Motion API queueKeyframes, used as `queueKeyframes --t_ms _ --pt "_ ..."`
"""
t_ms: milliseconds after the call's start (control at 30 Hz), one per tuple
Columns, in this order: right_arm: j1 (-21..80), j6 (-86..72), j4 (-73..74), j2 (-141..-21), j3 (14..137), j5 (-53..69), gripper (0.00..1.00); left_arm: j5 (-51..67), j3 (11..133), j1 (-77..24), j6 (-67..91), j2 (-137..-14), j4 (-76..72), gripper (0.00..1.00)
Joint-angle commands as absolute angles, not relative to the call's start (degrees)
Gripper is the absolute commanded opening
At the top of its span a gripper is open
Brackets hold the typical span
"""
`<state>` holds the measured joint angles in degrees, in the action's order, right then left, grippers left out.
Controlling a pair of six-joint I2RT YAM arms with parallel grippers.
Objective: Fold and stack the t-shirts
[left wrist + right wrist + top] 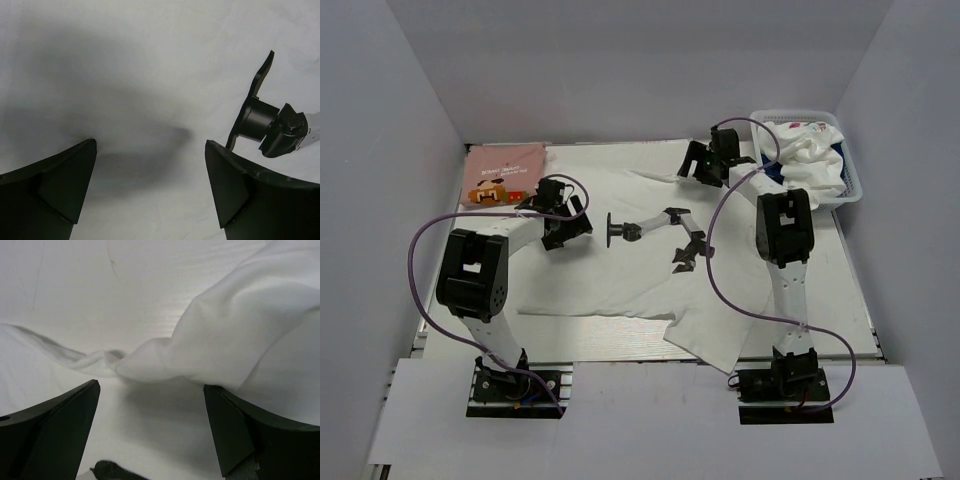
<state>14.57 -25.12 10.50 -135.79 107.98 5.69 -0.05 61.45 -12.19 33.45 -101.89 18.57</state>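
Folds rumple the soft white t-shirt (620, 285); left hand (150, 150) and right hand (151, 387) both spread wide.

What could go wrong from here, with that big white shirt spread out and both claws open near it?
1. A black jointed robot arm is printed on the white shirt; folding might crease it.
2. The shirt's near corner drapes over the table edge, so a tug may slide it off.
3. A purple cable loops low over the cloth and could snag it.
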Motion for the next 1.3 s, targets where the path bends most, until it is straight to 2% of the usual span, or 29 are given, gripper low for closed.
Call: queueKeyframes --t_ms 0,100,133,233,267,300,400,467,533,600,700,767,800,900,1067,1267 --pt "14.15 -25.75 4.68 -140.96 114.59 6.77 0.90 -2.90 60.12 -12.30 33.40 -100.90 25.04 1.00" --pt "14.24 -27.85 -2.34 -144.75 118.12 5.28 0.90 -2.90 59.60 -12.30 33.40 -100.90 25.05 1.00" --pt "14.24 -30.47 -11.25 -147.11 121.26 4.84 0.90 -2.29 59.59 -12.30 33.40 -100.90 25.05 1.00" --pt "14.33 -33.39 -23.78 -151.60 124.00 2.91 0.90 -2.29 60.20 -12.30 33.40 -100.29 27.15 1.00" --pt "14.67 -35.14 -38.52 -152.31 124.62 2.29 0.90 -2.98 60.21 -12.30 33.92 -99.41 27.77 1.00" --pt "14.85 -34.90 -42.24 -153.97 127.59 -1.98 0.90 -2.99 60.21 -12.30 33.93 -98.80 28.38 1.00" --pt "15.73 -32.00 -46.83 -157.67 138.84 -8.15 0.90 -4.22 59.41 -12.30 34.45 -95.90 28.39 1.00" --pt "15.47 -31.64 -47.29 -154.96 134.86 -9.23 0.90 -4.22 58.62 -12.30 34.45 -94.40 28.39 1.00" --pt "14.94 -30.50 -42.38 -147.70 131.15 -6.43 0.90 -4.22 58.62 -12.30 34.45 -92.73 28.39 1.00" --pt "14.85 -24.89 -31.41 -141.11 123.86 -4.05 0.90 -4.75 59.58 -12.30 34.45 -92.12 29.00 1.00" --pt "15.03 -20.40 -13.00 -123.82 113.07 -4.48 0.90 -5.27 61.87 -12.30 33.93 -91.58 29.00 1.00" --pt "14.94 -21.35 -2.79 -119.20 106.19 -7.10 0.90 -5.80 63.71 -12.30 33.93 -90.97 29.00 1.00" --pt "14.94 -22.14 -0.38 -113.09 100.78 -7.29 0.90 -5.80 64.24 -12.30 33.93 -90.97 29.00 1.00" --pt "15.11 -22.68 7.55 -107.17 87.33 -8.70 0.90 -7.02 67.05 -12.30 32.18 -91.49 28.48 1.00" --pt "15.29 -24.17 18.18 -104.15 80.69 -7.12 0.90 -12.92 71.37 -12.30 29.98 -93.77 33.76 1.00" --pt "15.21 -23.90 24.95 -105.90 76.12 -15.11 0.90 -12.39 75.40 -11.51 27.52 -99.39 31.91 1.00"
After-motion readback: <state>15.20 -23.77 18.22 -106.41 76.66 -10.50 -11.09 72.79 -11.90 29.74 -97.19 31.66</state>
